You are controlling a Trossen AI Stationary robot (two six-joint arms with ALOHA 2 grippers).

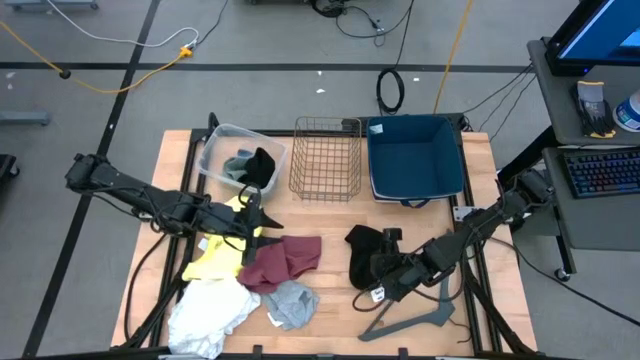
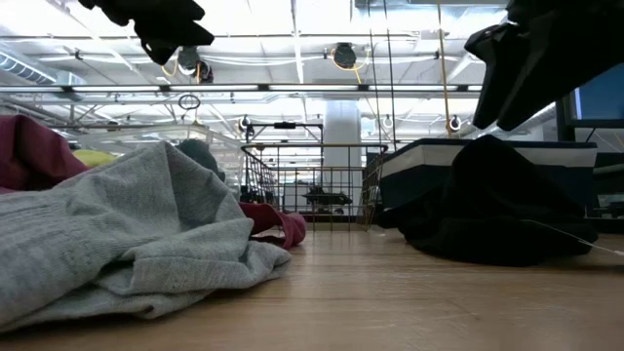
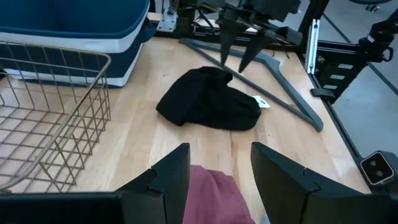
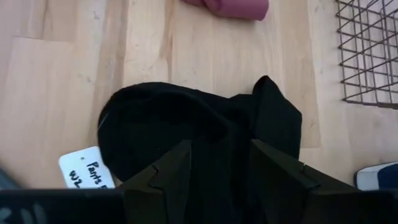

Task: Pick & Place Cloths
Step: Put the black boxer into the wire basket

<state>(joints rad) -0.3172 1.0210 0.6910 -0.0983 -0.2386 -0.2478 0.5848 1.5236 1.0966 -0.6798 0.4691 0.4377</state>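
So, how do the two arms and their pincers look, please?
Both arms are dark, nearly black, built of slim jointed segments, with black cables running alongside. The left pincer has two flat, angular dark fingers with slanted inner edges; the right pincer has the same shape. Seen from afar, its fingers taper to narrow points.

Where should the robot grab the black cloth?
Probably the raised fold in the middle of the black cloth, coming straight down from above. It lies bunched in a soft heap on the table, so the hump gives the fingers something to pinch. The open right gripper already hovers right over it, clear of the white tag.
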